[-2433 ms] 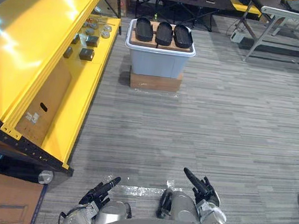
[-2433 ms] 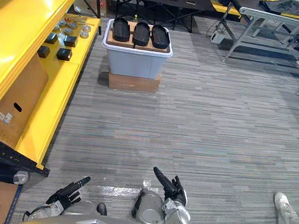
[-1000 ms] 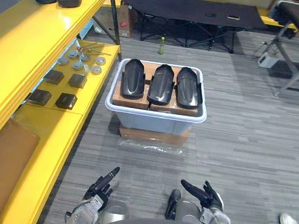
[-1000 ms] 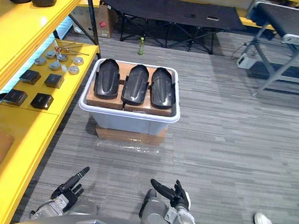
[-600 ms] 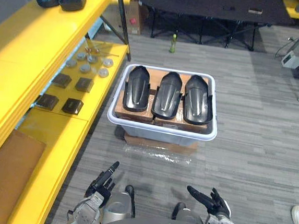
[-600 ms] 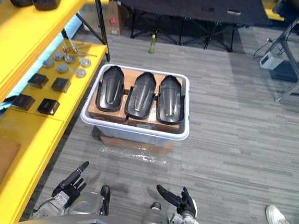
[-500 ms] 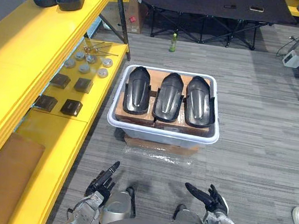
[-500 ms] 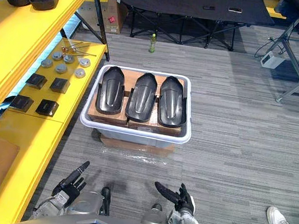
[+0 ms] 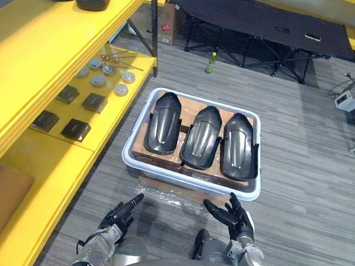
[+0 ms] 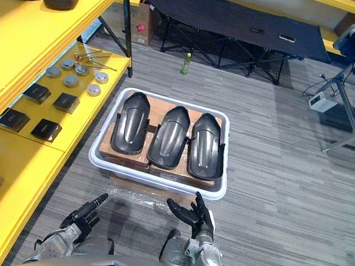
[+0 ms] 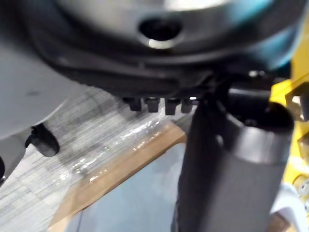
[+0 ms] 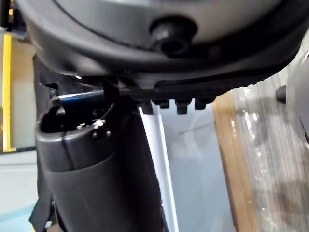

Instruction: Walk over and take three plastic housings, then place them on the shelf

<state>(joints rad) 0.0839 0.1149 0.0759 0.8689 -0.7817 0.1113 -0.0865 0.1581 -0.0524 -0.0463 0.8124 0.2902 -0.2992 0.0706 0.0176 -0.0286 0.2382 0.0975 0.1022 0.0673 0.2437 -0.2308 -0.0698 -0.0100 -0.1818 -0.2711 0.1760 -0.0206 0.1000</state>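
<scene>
Three plastic housings (image 9: 203, 135), glossy black, long and scoop-shaped with a rounded far end and raised side walls, lie side by side, hollow side up, just beyond the fingers. They rest on brown cardboard blocks (image 9: 140, 147) inside a pale tub (image 9: 260, 154), which stands on a flat cardboard box (image 9: 175, 192) on the floor. The left hand (image 9: 119, 216) holds its fingers (image 9: 131, 202) straight and together, pointing at the tub's front side, empty and short of it. The right hand (image 9: 237, 220) has its fingers (image 9: 214, 208) spread wide, also empty, close under the tub's front rim; whether they touch it is unclear. To the left the yellow shelf (image 9: 60, 48) runs close beside the tub, its lower level carrying small dark blocks (image 9: 72, 128) and metal discs (image 9: 110, 80). To the right, grey floor (image 9: 310, 182) lies open.
</scene>
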